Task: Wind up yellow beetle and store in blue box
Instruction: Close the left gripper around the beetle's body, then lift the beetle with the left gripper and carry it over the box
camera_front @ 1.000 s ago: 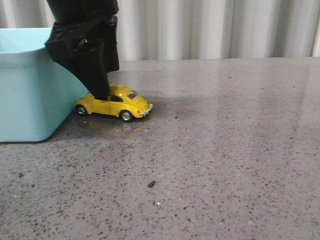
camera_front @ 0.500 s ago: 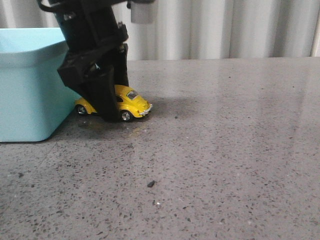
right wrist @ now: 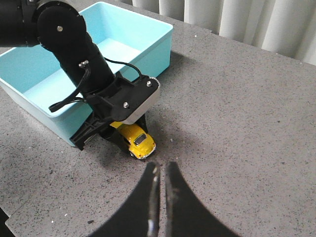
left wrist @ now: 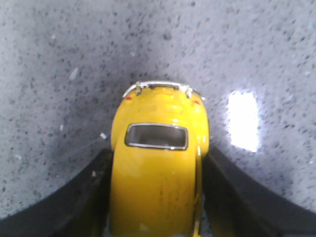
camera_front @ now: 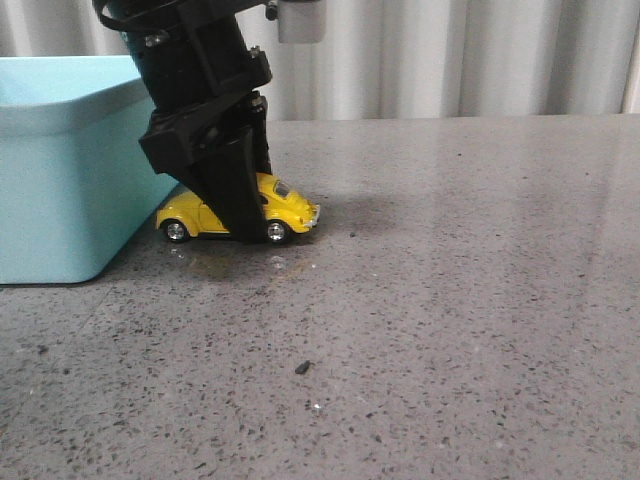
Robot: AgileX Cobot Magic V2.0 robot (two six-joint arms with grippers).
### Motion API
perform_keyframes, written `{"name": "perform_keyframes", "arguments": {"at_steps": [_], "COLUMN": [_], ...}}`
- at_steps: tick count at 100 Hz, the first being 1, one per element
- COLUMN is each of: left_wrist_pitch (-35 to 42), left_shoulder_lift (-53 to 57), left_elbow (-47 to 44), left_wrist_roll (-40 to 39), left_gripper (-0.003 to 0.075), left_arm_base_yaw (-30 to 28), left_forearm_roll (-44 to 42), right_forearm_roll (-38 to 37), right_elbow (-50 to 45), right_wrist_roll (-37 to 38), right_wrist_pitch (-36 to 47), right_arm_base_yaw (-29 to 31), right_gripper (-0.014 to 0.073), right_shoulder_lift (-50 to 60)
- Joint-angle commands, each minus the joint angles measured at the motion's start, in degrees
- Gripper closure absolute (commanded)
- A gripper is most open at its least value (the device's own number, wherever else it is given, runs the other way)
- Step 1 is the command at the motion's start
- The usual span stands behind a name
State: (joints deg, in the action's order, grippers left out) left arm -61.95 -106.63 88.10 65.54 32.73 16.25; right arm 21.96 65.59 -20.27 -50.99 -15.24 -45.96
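Note:
The yellow beetle point(camera_front: 292, 209) stands on its wheels on the grey table, just right of the blue box point(camera_front: 60, 180). My left gripper point(camera_front: 245, 230) reaches down over it, one black finger on each side of the body. In the left wrist view the beetle point(left wrist: 158, 187) fills the gap, both fingers point(left wrist: 94, 197) pressed against its sides. The right wrist view shows the beetle point(right wrist: 139, 142) under the left gripper point(right wrist: 117, 134), beside the box wall point(right wrist: 148, 54). My right gripper point(right wrist: 160, 167) hovers short of the car, shut, holding nothing.
The box's long wall runs close to the car's left side. A small dark speck point(camera_front: 302, 368) lies on the table nearer the camera. Grey speckled tabletop stretches to the right, with a pleated curtain behind.
The left gripper came down around the beetle and closed on it. Over the last half second the car shifted slightly right, away from the box.

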Motion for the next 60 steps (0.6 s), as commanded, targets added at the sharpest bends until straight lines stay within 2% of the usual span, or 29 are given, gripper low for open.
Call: {"name": "perform_keyframes", "arguments": {"at_steps": [1, 11, 40, 60], "left_wrist_pitch": [0.00, -0.13, 0.22, -0.29], "left_shoulder_lift": [2.92, 3.26, 6.75, 9.31], "left_elbow": [2.61, 5.19, 21.06, 28.99], "left_wrist_roll": [0.10, 0.10, -0.52, -9.07], "left_gripper": [0.0653, 0.0741, 0.0741, 0.0741], "left_arm_base_yaw": [0.19, 0.19, -1.05, -5.40], "left_forearm_roll": [2.54, 2.54, 2.59, 0.95], "right_forearm_roll": [0.69, 0.69, 0.69, 0.69], "right_elbow": [1.18, 1.18, 1.18, 1.18], "right_wrist_roll": [-0.45, -0.45, -0.45, -0.45], "right_wrist_pitch": [4.08, 4.08, 4.08, 4.08], "right_arm_base_yaw": [-0.25, -0.25, -0.25, -0.25], "right_gripper": [0.0644, 0.0644, 0.0644, 0.0644], "right_shoulder_lift": [0.47, 0.47, 0.47, 0.47]}}
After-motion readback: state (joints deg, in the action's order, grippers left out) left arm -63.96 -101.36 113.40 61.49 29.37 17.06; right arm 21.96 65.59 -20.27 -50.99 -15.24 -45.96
